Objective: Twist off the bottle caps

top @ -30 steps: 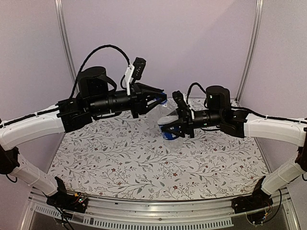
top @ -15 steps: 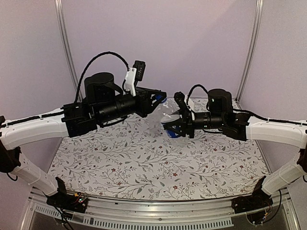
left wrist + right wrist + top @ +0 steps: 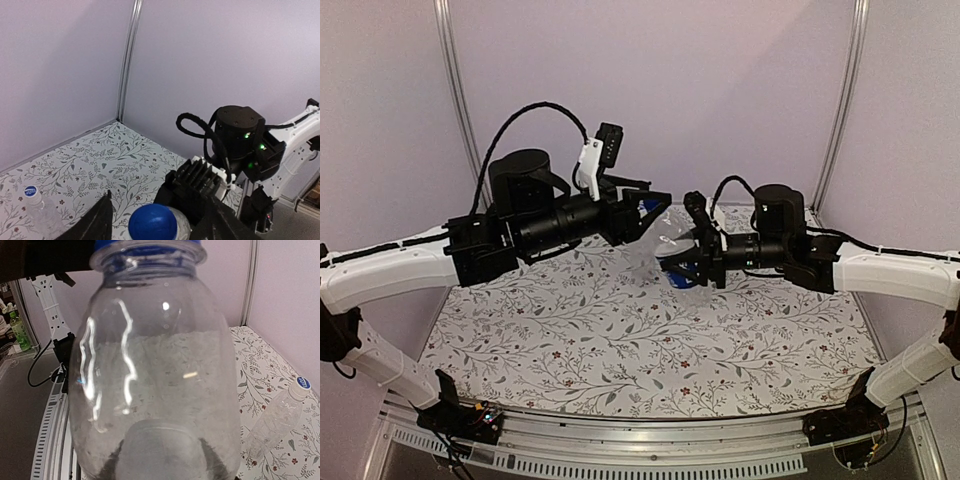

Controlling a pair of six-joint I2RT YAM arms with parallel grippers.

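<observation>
Two caps: neither is being shown off its bottle, so both unscrewings are being judged as not yet done.
Held bottle: is being clamped by the right gripper in the air above the table.
Blue cap: is being seen on the held bottle's neck; how far it is loosened cannot be told.
Left gripper: is being shown unclenched, jaws either side of the blue cap with gaps showing.
Second bottle: is being seen resting on the table, below the held bottle and well apart, white cap on.
Wrist views: the second bottle is being shown by both; in the top view it is not being made out.
Top view: both arms are being shown meeting at the held bottle.
</observation>
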